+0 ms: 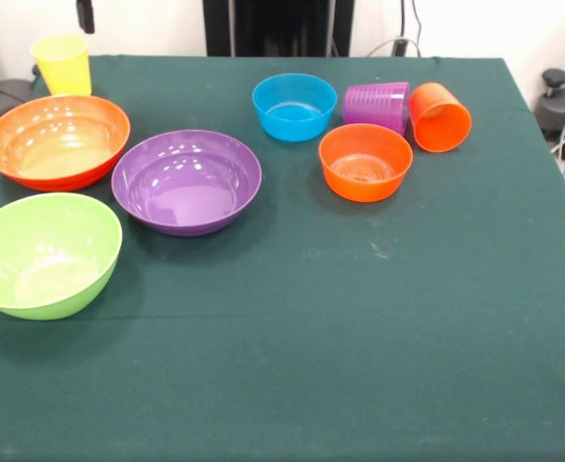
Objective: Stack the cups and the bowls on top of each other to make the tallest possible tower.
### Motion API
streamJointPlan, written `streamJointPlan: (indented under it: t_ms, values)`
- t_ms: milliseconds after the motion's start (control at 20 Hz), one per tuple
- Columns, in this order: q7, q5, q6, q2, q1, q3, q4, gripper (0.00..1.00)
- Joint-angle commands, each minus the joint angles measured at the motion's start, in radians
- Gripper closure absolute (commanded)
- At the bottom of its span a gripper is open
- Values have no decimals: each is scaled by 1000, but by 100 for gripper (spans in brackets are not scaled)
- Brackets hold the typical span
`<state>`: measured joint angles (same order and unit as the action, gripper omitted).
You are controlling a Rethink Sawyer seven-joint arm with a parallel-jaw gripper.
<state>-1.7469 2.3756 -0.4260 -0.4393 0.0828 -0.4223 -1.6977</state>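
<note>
Every piece sits singly, likely laid out for a fresh start. Your gripper [86, 14] shows only a dark tip, so whether it is apart or together cannot be told. The yellow cup [62, 64] stands just beneath it, the large orange bowl [56, 140] next below, and the purple cup [376, 104] and orange cup [440, 116] lie tipped well away.

Bright, even light from above; soft shadows under the bowls [187, 181], glare on their glossy insides.
</note>
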Motion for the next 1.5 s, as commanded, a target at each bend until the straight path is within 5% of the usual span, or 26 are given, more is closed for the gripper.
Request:
streamJointPlan:
  t_ms: [50,750,1500]
  values:
    - [284,40,111,0,8,200,-67,100]
    - [100,144,16,107,3,183,126,100]
    - [-35,175,-82,214,22,157,301,100]
